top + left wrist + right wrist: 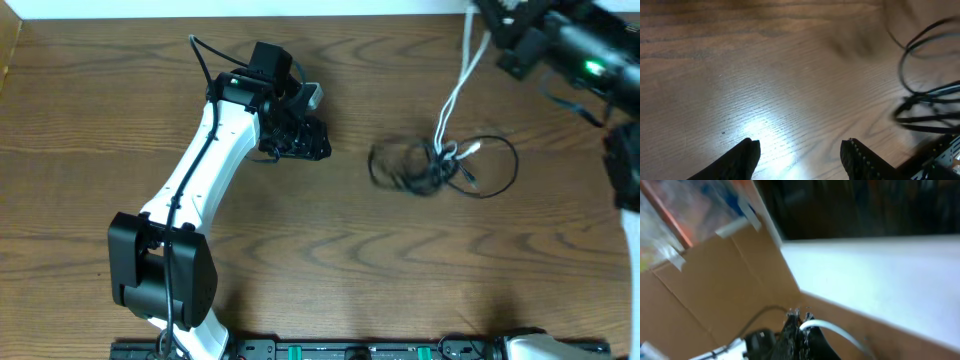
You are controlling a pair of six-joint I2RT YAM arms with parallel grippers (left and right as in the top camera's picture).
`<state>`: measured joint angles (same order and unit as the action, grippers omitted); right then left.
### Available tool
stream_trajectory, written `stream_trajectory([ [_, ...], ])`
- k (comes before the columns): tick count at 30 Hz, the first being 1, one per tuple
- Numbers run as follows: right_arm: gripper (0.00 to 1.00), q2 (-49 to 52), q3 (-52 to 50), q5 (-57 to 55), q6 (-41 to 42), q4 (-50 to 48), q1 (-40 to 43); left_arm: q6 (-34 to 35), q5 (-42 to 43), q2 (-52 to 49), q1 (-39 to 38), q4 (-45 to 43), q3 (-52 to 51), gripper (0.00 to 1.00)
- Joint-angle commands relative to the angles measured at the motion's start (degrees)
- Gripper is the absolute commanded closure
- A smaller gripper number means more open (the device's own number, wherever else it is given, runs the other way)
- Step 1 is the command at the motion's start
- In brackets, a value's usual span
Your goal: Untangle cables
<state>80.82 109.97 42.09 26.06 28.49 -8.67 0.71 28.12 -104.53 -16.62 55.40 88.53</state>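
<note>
On the left side of the table point(300, 250) is the left gripper point(800, 150). Its two fingers stand about half open with only bare wood between them, so it holds nothing. It points toward the cables, and I think it waits there so it can grab or pin the dark one when help is needed. A bit farther on, over the middle of the table, hangs the knot. The black cable point(432, 175) hangs there in messy loops, above the wood, with one big ring on the right side and a blurry bunch on the left. The white cable point(455, 95) is caught in that same knot. From there it goes up and away toward the back of the table. At the far end, the right gripper point(799, 325) is pinched tight on the white cable and holds it up high. I think it is held up like that to pull the white one out of the black loops. The two are not apart yet.
</note>
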Motion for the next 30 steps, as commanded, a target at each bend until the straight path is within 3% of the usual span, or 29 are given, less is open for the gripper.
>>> stream_trajectory([
  [1,0.99,4.59,-0.15,1.66,3.08,-2.58,-0.81,0.48,-0.33,0.13,0.04,-0.04,-0.24,0.43],
  [7,0.99,6.12,-0.13,10.34,23.04,-28.96,0.46,0.46,-0.33,0.13,0.04,0.07,-0.24,0.43],
  [10,0.99,5.64,-0.07,12.15,25.29,-35.32,1.46,0.46,-0.35,0.13,0.04,0.00,-0.24,0.43],
  [12,0.99,5.60,-0.07,13.00,19.78,-28.48,1.60,0.37,-0.35,0.13,0.04,-0.04,-0.24,0.43],
  [17,0.99,7.48,-0.11,5.18,4.42,0.98,-0.50,-0.90,-0.31,0.13,0.02,-0.24,-0.24,0.43],
  [22,0.99,9.33,-0.11,4.98,2.01,6.91,-1.55,-1.44,1.29,0.13,0.04,-1.84,-0.24,0.43],
  [27,0.99,9.35,-0.11,4.96,1.16,8.20,-1.51,-8.26,13.92,0.13,0.02,-3.04,-0.24,0.42],
  [30,0.99,9.35,-0.11,4.96,0.52,8.66,-1.51,-8.59,16.31,0.13,0.04,-3.45,-0.24,0.43],
])
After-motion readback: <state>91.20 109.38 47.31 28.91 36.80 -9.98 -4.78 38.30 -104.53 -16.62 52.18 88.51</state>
